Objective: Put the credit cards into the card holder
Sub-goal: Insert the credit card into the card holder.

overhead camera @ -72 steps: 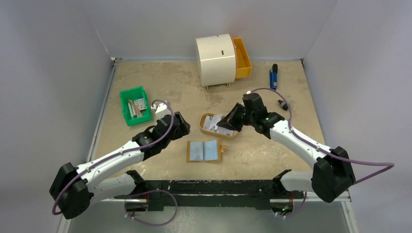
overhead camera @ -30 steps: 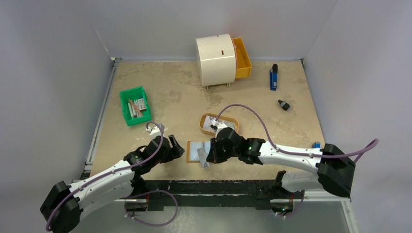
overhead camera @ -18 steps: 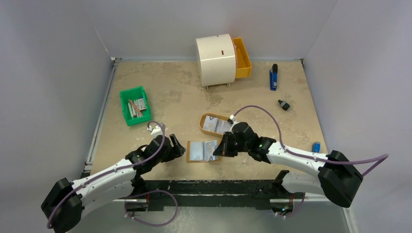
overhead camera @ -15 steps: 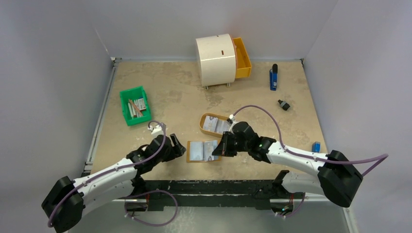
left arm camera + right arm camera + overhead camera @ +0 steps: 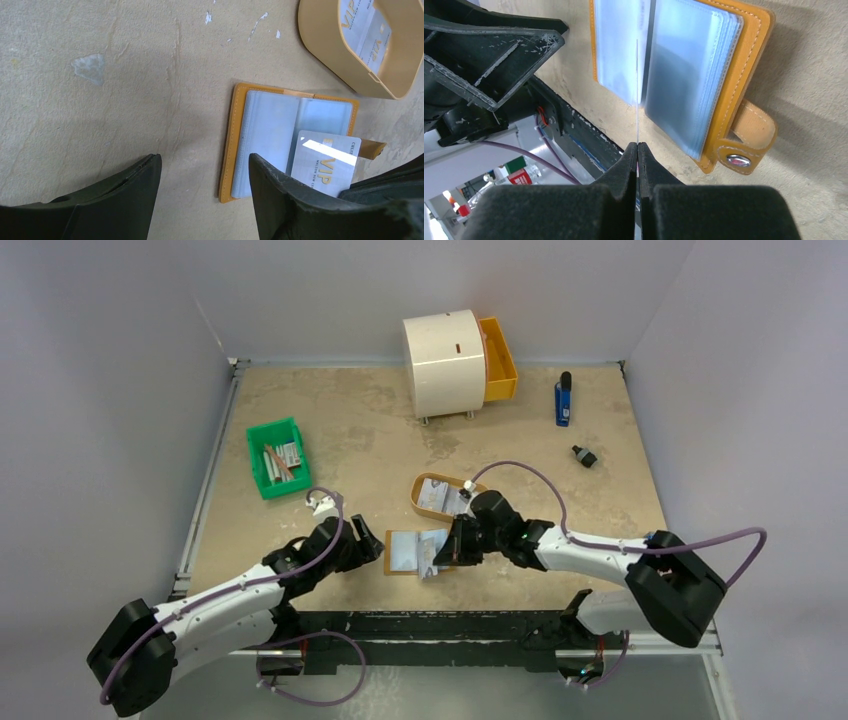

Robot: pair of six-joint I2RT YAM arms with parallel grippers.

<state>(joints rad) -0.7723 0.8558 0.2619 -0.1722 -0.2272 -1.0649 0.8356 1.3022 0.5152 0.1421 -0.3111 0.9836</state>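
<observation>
The card holder (image 5: 408, 551) lies open on the table near the front edge, its clear sleeves up and its snap flap (image 5: 744, 145) on the right. My right gripper (image 5: 446, 552) is shut on a credit card (image 5: 325, 162), held over the holder's right half; the card shows edge-on in the right wrist view (image 5: 637, 85). More credit cards (image 5: 444, 496) lie in the oval tan tray (image 5: 420, 502). My left gripper (image 5: 205, 160) is open and empty, its fingers just left of the holder's left edge (image 5: 229, 145).
A green bin (image 5: 275, 456) with sticks stands at the left. A white cabinet (image 5: 445, 363) with an orange drawer (image 5: 498, 360) stands at the back. A blue object (image 5: 563, 400) and a small black object (image 5: 584, 455) lie at the back right.
My right gripper carried a card from the tray to the holder and has shifted slightly left over it. My left gripper came down beside the holder's left edge.
</observation>
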